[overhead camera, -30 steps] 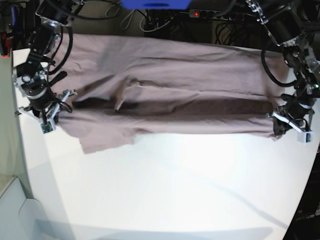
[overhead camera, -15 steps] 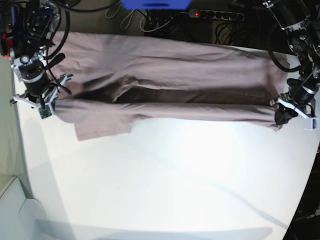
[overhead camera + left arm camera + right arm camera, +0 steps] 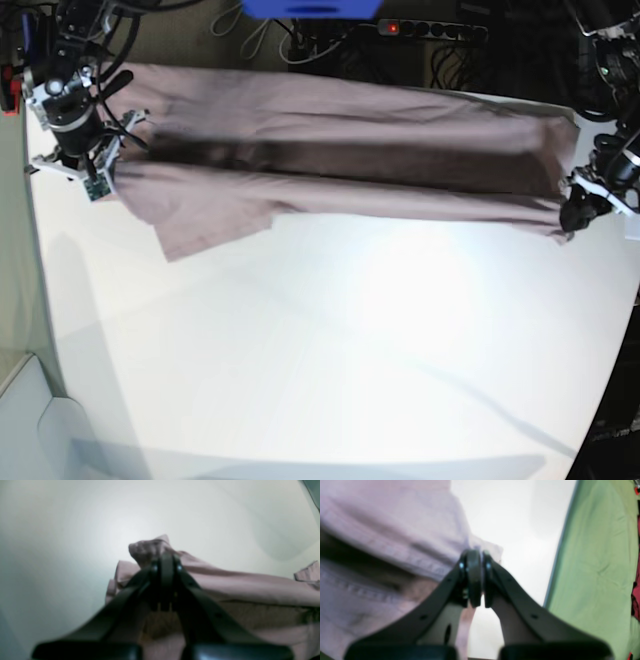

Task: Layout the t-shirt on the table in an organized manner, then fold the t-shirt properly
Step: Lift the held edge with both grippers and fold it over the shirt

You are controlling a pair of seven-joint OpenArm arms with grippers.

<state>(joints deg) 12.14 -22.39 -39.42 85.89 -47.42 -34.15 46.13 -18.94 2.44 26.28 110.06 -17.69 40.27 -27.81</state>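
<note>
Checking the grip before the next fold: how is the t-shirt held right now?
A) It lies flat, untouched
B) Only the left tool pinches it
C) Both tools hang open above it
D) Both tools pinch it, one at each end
D: the left tool and the right tool are each shut on the t-shirt, stretched across the table.

my left gripper (image 3: pixel 165 559) fills the lower middle of the view, its two dark fingers (image 3: pixel 200 597) rising to meet at the tips; the jaws are pressed together, pinching a bunched corner of the dusty pink t-shirt (image 3: pixel 240 585); a small wad of cloth pokes up just beyond the tips; the rest of the fabric stretches away to the right in a long fold with a shadowed hollow beneath it; the white table (image 3: pixel 75 530) lies behind and to the left, blurred and brightly lit
</note>
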